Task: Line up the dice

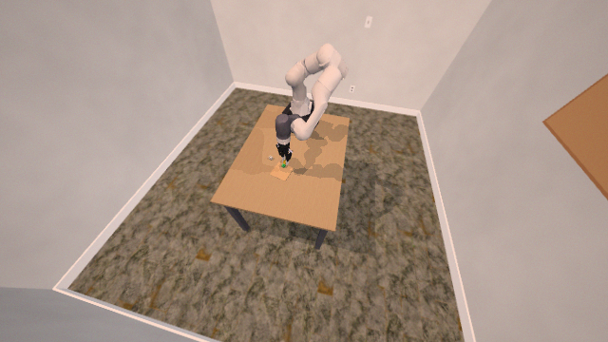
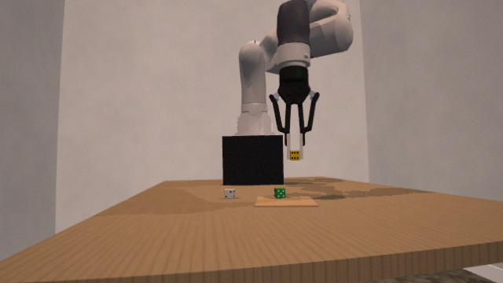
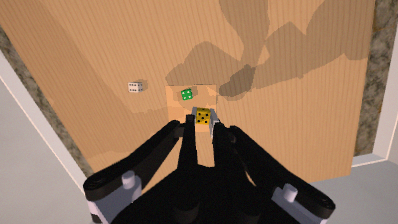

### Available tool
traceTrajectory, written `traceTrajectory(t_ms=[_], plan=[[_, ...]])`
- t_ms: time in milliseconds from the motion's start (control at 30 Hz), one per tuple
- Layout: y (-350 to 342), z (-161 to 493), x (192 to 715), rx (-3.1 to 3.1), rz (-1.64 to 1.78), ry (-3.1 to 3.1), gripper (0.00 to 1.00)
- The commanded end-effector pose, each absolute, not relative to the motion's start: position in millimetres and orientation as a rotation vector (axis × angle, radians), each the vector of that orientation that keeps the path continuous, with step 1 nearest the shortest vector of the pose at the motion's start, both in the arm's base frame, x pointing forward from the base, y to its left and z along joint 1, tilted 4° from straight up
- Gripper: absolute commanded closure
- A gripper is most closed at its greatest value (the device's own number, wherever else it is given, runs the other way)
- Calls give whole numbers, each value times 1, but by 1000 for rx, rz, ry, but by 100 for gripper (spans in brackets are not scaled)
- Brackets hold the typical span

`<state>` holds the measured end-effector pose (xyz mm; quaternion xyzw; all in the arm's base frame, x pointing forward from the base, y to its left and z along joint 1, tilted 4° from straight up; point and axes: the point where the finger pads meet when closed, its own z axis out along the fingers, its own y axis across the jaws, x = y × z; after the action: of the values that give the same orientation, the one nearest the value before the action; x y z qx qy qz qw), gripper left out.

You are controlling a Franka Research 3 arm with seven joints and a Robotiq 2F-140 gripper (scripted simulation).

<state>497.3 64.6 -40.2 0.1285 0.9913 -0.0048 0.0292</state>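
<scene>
My gripper (image 2: pixel 295 155) is shut on a yellow die (image 2: pixel 295 155) and holds it well above the table, over the small tan mat (image 2: pixel 286 201). In the wrist view the yellow die (image 3: pixel 202 116) sits between the fingertips above the mat (image 3: pixel 192 100). A green die (image 2: pixel 280 192) lies flat on the mat at its side nearer the base; it also shows in the wrist view (image 3: pixel 187 94). A white die (image 2: pixel 229 193) lies on the bare table to the left of the mat, and shows in the wrist view (image 3: pixel 135 87). In the top view the gripper (image 1: pixel 284 157) hangs over the mat (image 1: pixel 281 173).
The robot's black base block (image 2: pixel 252 159) stands at the back of the table behind the dice. The wooden table (image 1: pixel 290 164) has its edges some way from the mat on every side.
</scene>
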Motion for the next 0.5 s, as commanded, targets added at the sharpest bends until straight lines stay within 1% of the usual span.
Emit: traceTrajectory(t_ms=[0,467], plan=[[58,-39,502,128,-8,3074,87],[34,-37,512,-98,-17,3075,87]])
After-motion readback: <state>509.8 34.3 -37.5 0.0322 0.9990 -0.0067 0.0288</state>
